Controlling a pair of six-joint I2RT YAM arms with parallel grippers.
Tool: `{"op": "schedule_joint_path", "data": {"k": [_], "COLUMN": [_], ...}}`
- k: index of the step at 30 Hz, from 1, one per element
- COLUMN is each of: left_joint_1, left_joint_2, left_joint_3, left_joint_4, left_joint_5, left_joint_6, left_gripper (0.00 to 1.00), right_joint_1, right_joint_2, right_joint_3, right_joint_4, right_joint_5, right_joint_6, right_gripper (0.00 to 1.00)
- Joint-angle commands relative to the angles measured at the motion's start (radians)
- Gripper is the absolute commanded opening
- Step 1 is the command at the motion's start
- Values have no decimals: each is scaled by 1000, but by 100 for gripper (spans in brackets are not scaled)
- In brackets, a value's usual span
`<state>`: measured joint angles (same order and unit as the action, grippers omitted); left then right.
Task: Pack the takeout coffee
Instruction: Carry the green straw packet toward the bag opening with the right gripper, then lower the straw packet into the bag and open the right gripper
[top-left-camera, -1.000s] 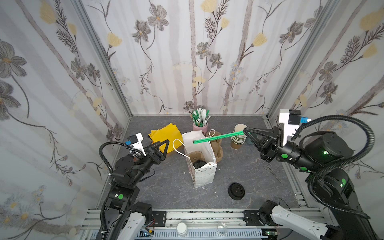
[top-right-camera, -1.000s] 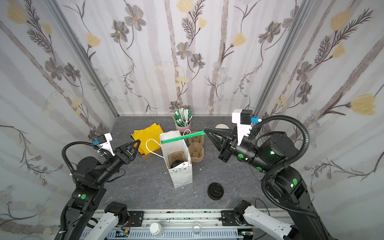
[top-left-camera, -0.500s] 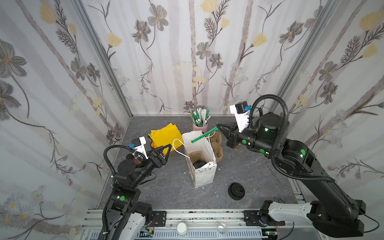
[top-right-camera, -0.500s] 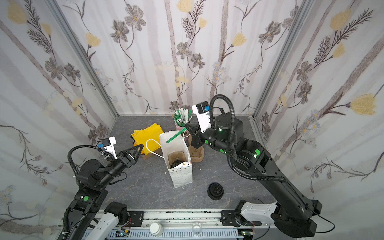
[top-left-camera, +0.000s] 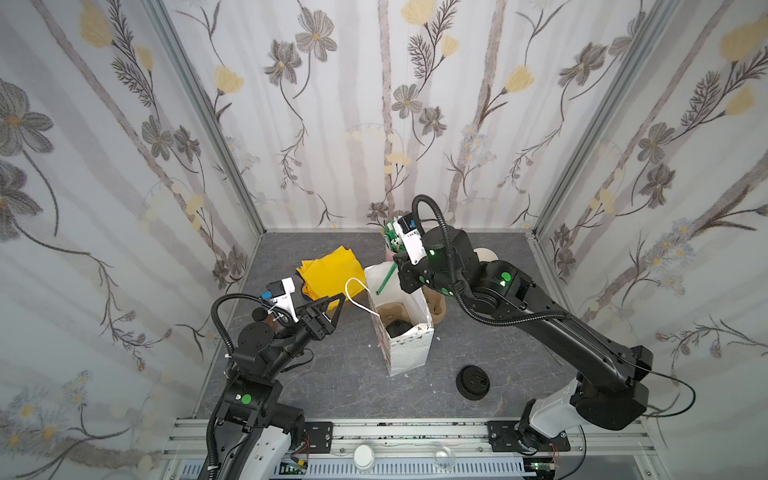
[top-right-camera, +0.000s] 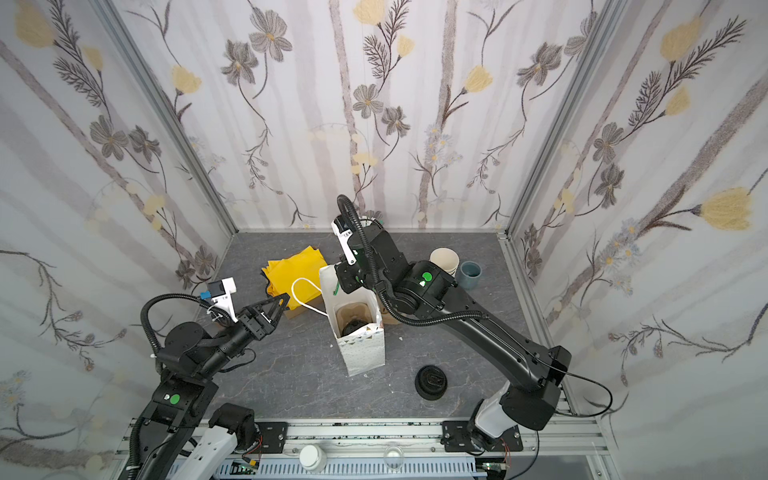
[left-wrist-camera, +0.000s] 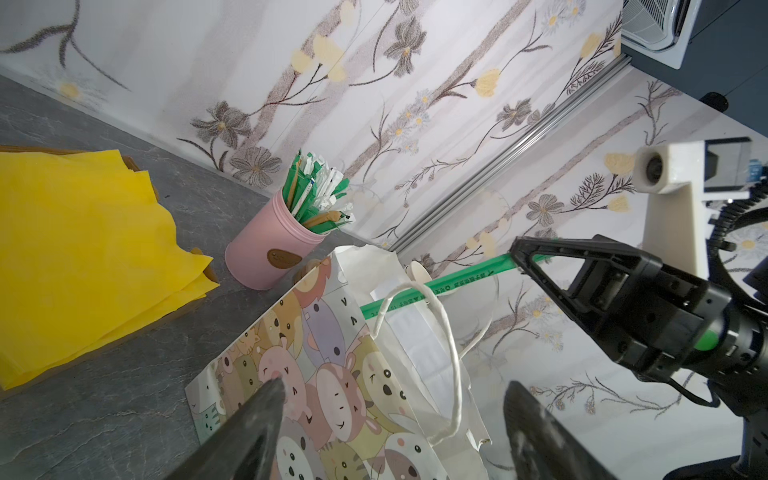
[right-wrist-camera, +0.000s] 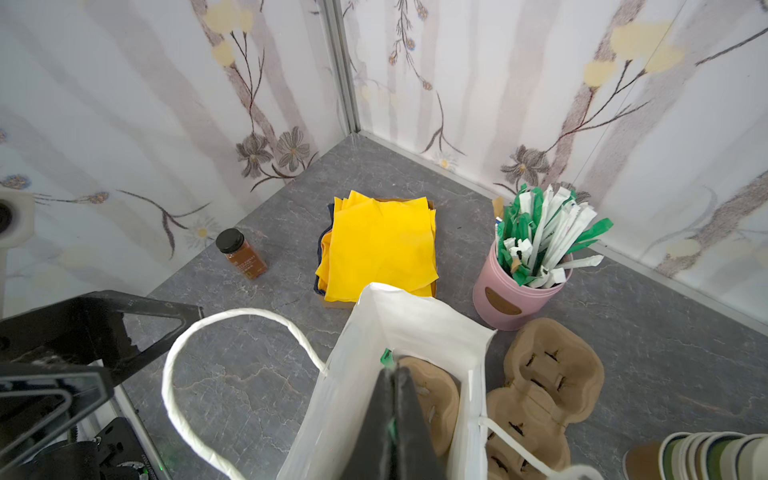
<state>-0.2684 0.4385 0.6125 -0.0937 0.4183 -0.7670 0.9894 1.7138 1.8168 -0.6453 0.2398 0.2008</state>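
Risked catching the green straw (left-wrist-camera: 457, 279), clamped in the closed right gripper (left-wrist-camera: 517, 254), on the rim of the paper bag (top-left-camera: 409, 353) and tipping it, with the takeout coffee (top-left-camera: 398, 327) inside and the left gripper (left-wrist-camera: 392, 399) spread apart, holding nothing.

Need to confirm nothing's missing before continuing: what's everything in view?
bag: one, white with cartoon animals, mid-table
carrier: one, brown, inside bag
coffee: one, black lid, in that carrier
straw: one, green, slanting into bag mouth
spare carriers: stack, brown, right of bag
holder: one, pink, wrapped straws inside, back
napkins: stack, yellow, back left
lids: pile, black, front right
cups: stack, cream inside, back right
grey cup: one, blue-grey, beside cups
bottle: one, brown, left wall
left gripper: jaws open, empty, left of bag
right gripper: jaws shut on straw, over bag
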Motion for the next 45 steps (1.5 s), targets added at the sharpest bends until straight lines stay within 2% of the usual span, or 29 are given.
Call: {"op": "schedule_joint_path", "data": {"k": [1,19,45], "left_joint_1": [1,1,1], "left_joint_2": [-8,-33,-60], "left_joint_3": [-6,-21,-28], "left_joint_4": [34,32,26], "left_joint_5": [-9,-29,-73], "left_joint_6": [-12,-8,-21], "left_gripper": [83,83,82], "right_joint_1": [2,0,-23], "right_joint_2": [48,242,314], "right_joint_3": [27,40,-13], "right_joint_4": [42,29,43], "right_joint_5": [-16,-35,-76], "right_joint_6": [24,74,97], "right_gripper": [0,0,1]}}
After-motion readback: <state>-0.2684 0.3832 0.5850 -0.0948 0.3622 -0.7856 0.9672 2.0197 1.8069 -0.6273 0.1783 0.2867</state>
